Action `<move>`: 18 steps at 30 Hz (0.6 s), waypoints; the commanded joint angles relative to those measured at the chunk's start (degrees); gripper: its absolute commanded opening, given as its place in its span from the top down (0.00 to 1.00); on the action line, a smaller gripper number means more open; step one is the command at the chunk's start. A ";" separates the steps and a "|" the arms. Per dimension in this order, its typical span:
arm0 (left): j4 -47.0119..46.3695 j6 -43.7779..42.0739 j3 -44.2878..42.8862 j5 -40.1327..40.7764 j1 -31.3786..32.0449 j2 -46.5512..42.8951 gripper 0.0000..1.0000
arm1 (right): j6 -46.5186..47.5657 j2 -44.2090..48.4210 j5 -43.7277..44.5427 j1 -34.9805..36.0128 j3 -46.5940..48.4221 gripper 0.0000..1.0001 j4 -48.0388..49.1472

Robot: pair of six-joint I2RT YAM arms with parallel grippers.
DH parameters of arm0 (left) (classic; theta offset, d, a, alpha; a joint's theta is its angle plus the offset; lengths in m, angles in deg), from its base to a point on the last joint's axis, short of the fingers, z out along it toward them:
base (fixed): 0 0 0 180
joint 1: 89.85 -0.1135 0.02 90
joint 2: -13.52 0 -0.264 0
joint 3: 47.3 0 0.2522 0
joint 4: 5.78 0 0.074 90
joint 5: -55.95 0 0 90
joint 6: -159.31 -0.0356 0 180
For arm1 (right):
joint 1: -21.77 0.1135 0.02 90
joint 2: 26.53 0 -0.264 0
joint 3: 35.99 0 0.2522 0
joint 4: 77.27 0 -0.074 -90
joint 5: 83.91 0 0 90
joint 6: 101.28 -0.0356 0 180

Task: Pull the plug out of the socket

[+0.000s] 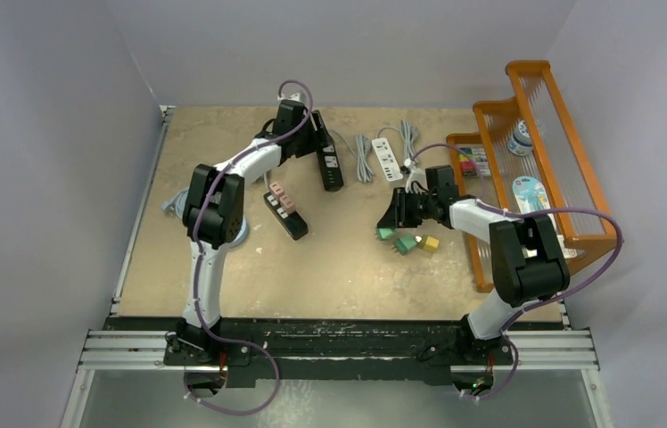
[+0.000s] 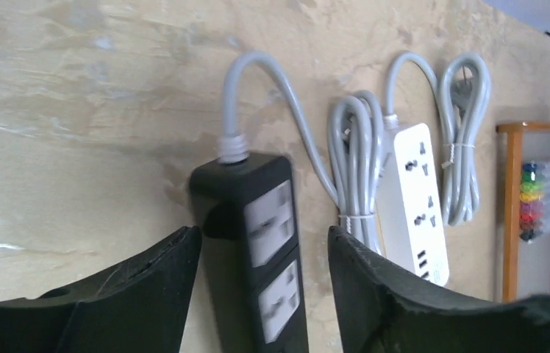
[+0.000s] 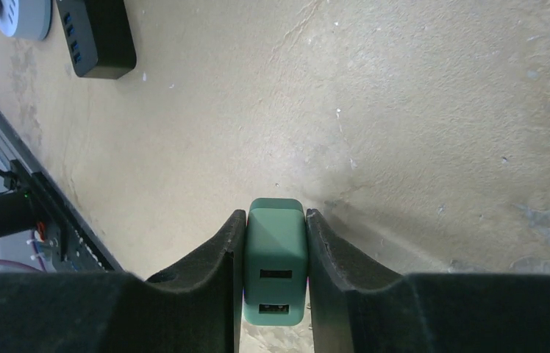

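A black power strip [image 1: 331, 169] with a grey cord lies at the far middle of the table. My left gripper [image 1: 321, 143] is open over its cord end. In the left wrist view the two fingers [image 2: 147, 294] straddle the strip [image 2: 272, 250] without touching it, and its two visible sockets are empty. My right gripper [image 1: 394, 218] is opening around a green USB charger plug [image 3: 276, 257], still between both fingers just above the table; the plug also shows in the top view [image 1: 386, 234]. A second black strip [image 1: 285, 212] carries pink plugs [image 1: 280, 196].
A white power strip [image 1: 387, 159] with coiled grey cords lies right of the black one, also in the left wrist view [image 2: 419, 198]. A green plug [image 1: 406, 242] and a yellow plug [image 1: 429, 242] lie loose by the right gripper. An orange rack [image 1: 544, 134] stands at the right edge.
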 commanded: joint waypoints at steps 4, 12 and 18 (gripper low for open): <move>3.31 -4.76 -3.01 2.79 -2.05 -5.50 0.28 | 2.38 1.21 2.11 0.40 0.40 0.50 -1.67; 4.49 -4.70 3.28 1.46 -7.19 -20.30 0.23 | 4.84 4.04 14.64 9.83 14.37 0.34 0.15; 4.09 -1.62 13.75 1.23 -13.01 -32.89 0.21 | 9.54 -6.65 19.36 21.76 29.76 0.33 1.08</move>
